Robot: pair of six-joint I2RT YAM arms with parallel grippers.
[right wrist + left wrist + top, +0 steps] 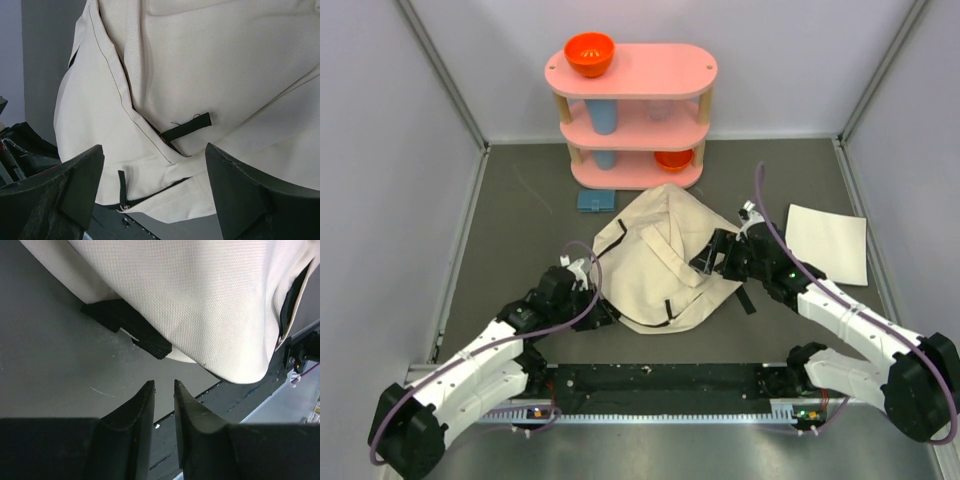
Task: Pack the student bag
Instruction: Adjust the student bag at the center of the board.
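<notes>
The cream student bag [665,260] lies slumped on the dark table between my two arms. My left gripper [588,280] sits at the bag's near left edge. In the left wrist view the gripper [164,384] has only a narrow gap with nothing in it, just short of the bag's cream cloth [200,300] and a black strap end [125,322]. My right gripper [705,258] hovers over the bag's right side. In the right wrist view the gripper [155,150] is wide open and empty above the bag [200,60], with a black zipper pull [121,187] and a black tab [187,127] between the fingers.
A pink three-tier shelf [632,110] stands at the back with an orange bowl [589,53] on top, a blue cup [603,117] and another orange bowl [673,158] below. A small blue item [595,200] lies before it. A flat white sheet [827,242] lies at right.
</notes>
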